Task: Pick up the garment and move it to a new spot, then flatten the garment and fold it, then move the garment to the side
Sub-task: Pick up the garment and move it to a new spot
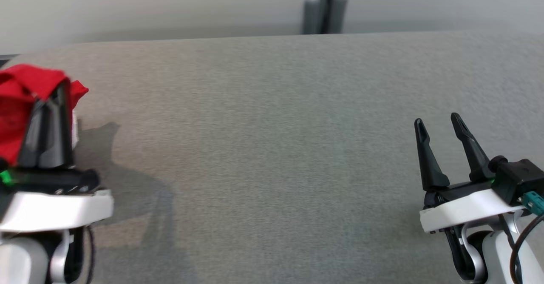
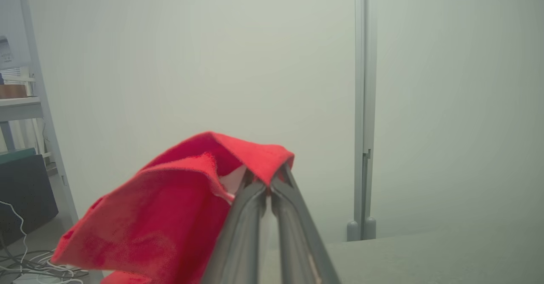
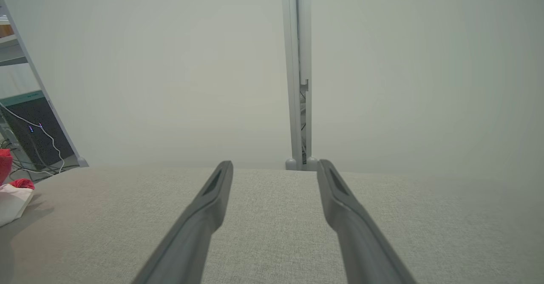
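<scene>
The garment [image 1: 19, 101] is red cloth with a white part, hanging at the far left of the grey table. My left gripper [image 1: 57, 86] is shut on it, a red fold draped over the fingertips. From the left wrist, the garment [image 2: 161, 207] bunches left of the closed fingers [image 2: 246, 216], pinched at my left gripper [image 2: 268, 186]. My right gripper [image 1: 437, 122] stands open at the lower right, above the table, with nothing between its fingers. In the right wrist view my right gripper [image 3: 275, 167] is spread wide, and the garment's [image 3: 12, 190] lower end touches the table at far left.
The grey fabric-covered table [image 1: 272, 148] spans the view. A grey post [image 1: 325, 7] stands behind its far edge against a pale wall. Shelving, a dark box [image 3: 36, 135] and cables sit on the floor beyond the table's left end.
</scene>
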Available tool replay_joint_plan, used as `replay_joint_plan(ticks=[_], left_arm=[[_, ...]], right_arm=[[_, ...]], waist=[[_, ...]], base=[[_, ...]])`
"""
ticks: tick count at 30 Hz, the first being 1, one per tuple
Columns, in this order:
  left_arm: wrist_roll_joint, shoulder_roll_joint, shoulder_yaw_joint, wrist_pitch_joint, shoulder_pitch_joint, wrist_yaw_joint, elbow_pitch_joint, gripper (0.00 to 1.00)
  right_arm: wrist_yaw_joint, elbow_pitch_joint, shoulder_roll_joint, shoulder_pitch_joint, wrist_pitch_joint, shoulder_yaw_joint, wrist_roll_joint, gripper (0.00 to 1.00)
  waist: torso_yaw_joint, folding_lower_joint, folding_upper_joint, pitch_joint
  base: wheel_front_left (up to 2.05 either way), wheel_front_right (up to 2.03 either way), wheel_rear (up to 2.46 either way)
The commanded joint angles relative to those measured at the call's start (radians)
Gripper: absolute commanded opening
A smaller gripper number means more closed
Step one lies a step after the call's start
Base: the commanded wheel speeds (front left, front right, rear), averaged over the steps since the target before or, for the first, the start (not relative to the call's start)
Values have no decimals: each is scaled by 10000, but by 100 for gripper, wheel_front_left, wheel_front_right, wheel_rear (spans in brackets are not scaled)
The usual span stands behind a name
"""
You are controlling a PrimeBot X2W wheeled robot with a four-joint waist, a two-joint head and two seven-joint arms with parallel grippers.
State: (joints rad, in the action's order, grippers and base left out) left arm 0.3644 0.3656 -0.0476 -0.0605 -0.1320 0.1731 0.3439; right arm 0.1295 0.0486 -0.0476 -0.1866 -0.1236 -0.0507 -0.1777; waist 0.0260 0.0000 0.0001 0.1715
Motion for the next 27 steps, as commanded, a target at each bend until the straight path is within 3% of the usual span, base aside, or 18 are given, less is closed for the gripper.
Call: replay_joint_plan(ticks=[1,5,8,18,27], left_arm=[[26,-79,-195,67,-354,-151,46,0],[133,-248,-950,299,-1133,-607,-345,0],[33,-612,-2092,593,-2184,-1247,-1177,0],[27,-1625,-3921,1119,-3757,-2275,-3290,0],[-23,-2380,-5762,1263,-3800,-2803,-5417,0]], right_arm=[[23,-29,-57,-139,-62,-63,-79,100],[18,-8,-62,-183,-212,26,-175,100],[20,201,-55,-284,-505,-3,-491,100],[20,910,-54,-394,-1147,-262,-1165,100],[20,1411,-52,-475,-1430,-401,-1665,100]], waist=[[-614,0,-1,384],[-1139,0,-1,648],[-1879,0,-1,996],[-3382,0,-1,1508],[-3849,0,-1,1940]], base=[[0,0,0],[0,0,0],[0,0,0],[0,0,0],[0,0,0]])
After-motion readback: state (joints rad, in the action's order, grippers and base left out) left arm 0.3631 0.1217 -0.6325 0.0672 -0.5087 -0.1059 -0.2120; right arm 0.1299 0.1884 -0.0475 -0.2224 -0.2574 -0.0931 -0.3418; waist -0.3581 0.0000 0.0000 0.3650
